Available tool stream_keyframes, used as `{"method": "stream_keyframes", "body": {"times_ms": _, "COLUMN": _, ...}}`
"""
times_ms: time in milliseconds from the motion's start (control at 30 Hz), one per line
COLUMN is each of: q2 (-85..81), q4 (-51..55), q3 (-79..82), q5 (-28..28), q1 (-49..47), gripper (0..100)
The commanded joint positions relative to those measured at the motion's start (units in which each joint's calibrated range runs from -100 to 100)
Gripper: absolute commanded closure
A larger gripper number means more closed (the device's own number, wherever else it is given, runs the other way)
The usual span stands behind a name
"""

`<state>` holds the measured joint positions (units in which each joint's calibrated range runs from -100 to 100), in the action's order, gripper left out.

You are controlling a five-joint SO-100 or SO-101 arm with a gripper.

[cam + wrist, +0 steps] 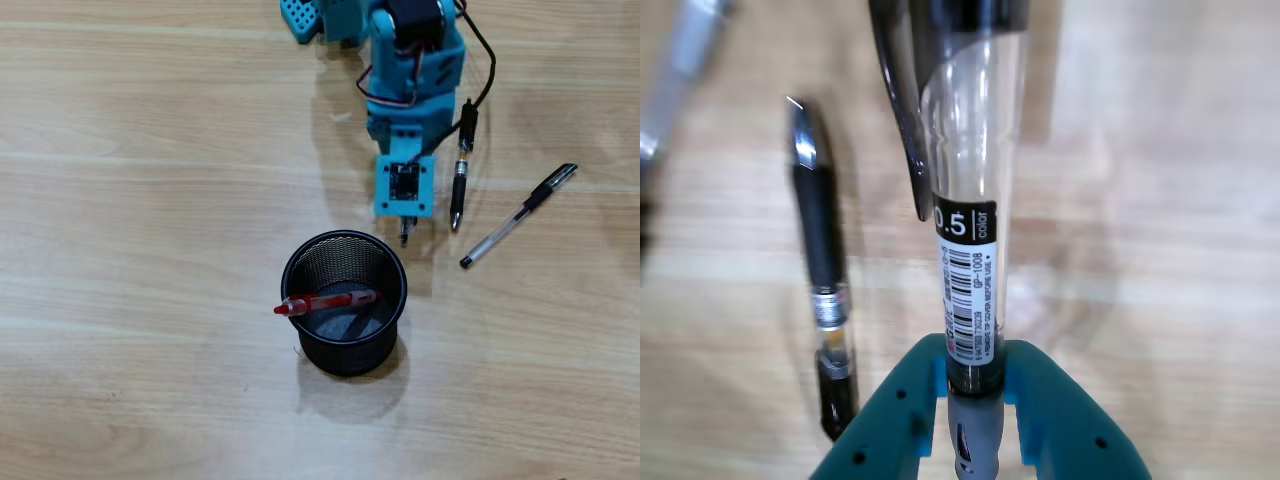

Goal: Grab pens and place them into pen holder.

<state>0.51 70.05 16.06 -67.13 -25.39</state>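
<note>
The black wire-mesh pen holder (300, 335) stands in the middle of the wooden table in the overhead view. A red pen (328, 301) lies slanted inside it, one end at the left rim. My gripper (405, 228) hangs just beyond the holder's far rim, shut on a clear-barrelled pen (970, 200) with a black clip and grey grip. In the wrist view the teal jaws (973, 365) clamp it near the grip. Right of the gripper in the overhead view, a black pen with a yellow band (461, 180) (822, 260) and a clear pen with a black cap (519, 215) lie on the table.
The blue arm (412, 60) and its base (320, 18) stand at the top edge of the overhead view, with a black cable (487, 70) looping on the right. A blurred grey pen end (680, 60) shows at the wrist view's top left.
</note>
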Motion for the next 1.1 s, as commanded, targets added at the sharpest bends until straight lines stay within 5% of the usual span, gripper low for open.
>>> {"method": "stream_keyframes", "body": {"times_ms": 0, "q2": -13.9, "q4": -0.2, "q3": -0.7, "q5": 2.7, "q1": 4.7, "gripper": 98}}
{"method": "stream_keyframes", "body": {"times_ms": 200, "q2": -23.6, "q4": -6.9, "q3": -7.6, "q5": 6.6, "q1": 10.3, "gripper": 98}}
{"method": "stream_keyframes", "body": {"times_ms": 667, "q2": -9.6, "q4": -52.6, "q3": -19.0, "q5": 11.1, "q1": 10.5, "gripper": 98}}
{"method": "stream_keyframes", "body": {"times_ms": 1067, "q2": 3.8, "q4": -58.6, "q3": -17.9, "q5": 14.4, "q1": 14.8, "gripper": 98}}
